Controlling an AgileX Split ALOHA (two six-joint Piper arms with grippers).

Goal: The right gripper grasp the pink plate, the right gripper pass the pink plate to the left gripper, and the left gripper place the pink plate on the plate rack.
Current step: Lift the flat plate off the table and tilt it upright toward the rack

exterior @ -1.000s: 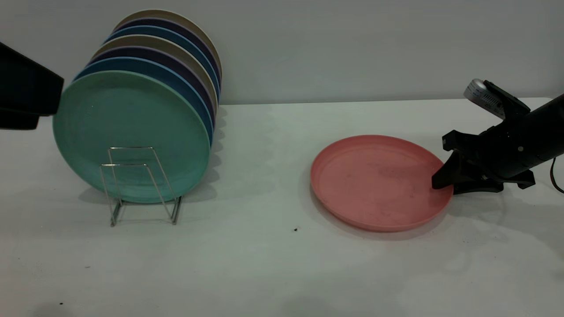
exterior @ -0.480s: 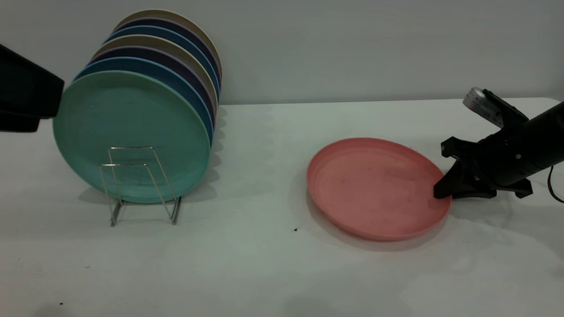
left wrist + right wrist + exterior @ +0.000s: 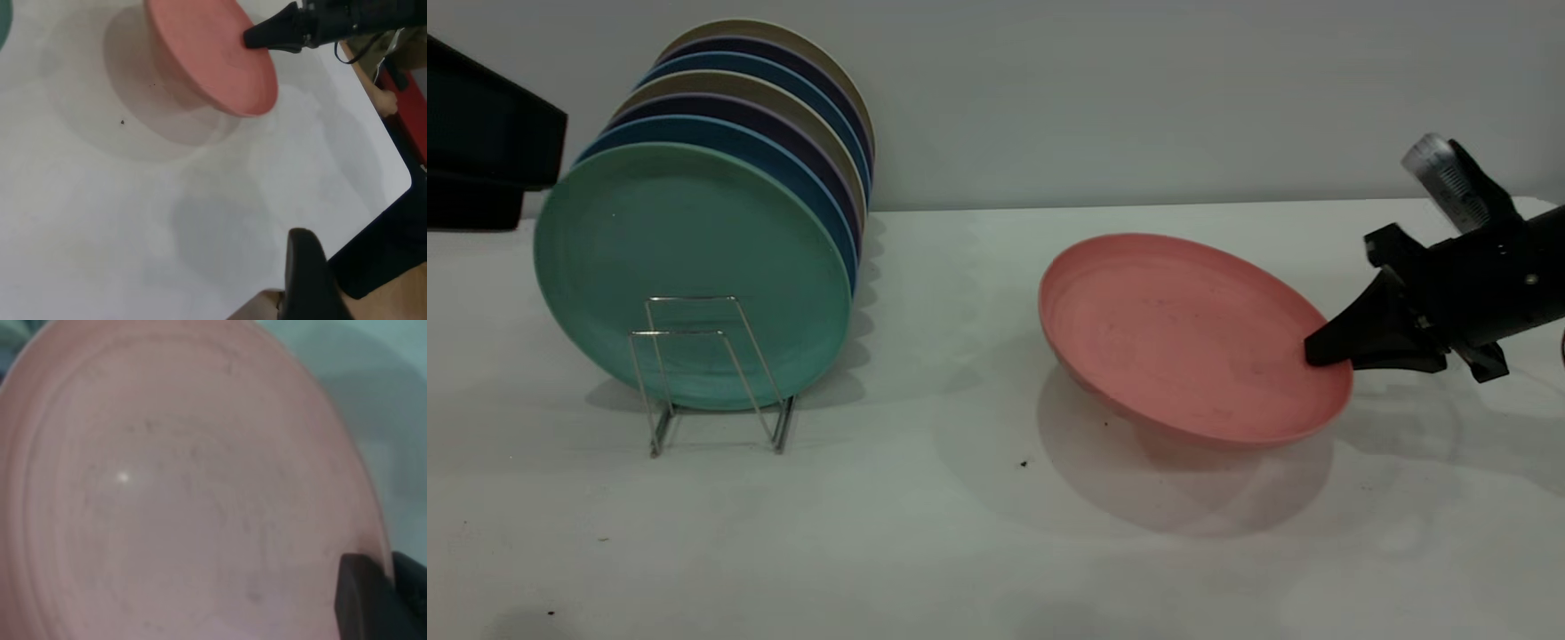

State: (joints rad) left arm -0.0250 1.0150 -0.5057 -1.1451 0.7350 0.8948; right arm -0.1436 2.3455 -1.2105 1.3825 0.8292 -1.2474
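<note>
Exterior view, change: pink plate (image 3: 1192,338) now lifted off the table (image 3: 960,533), previously flat.
Tilt: face away from the plate rack (image 3: 711,373).
Right gripper (image 3: 1325,348): clamped on its right rim.
Left gripper (image 3: 480,160): far left, fingertips in view.

A round salmon-pink matt plastic plate (image 3: 1192,333) is showing faint scuffs; the thin wire rack (image 3: 711,373) is gleaming like shiny metal.

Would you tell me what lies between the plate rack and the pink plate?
Only bare table separates plate rack and pink plate, per the exterior view.
</note>
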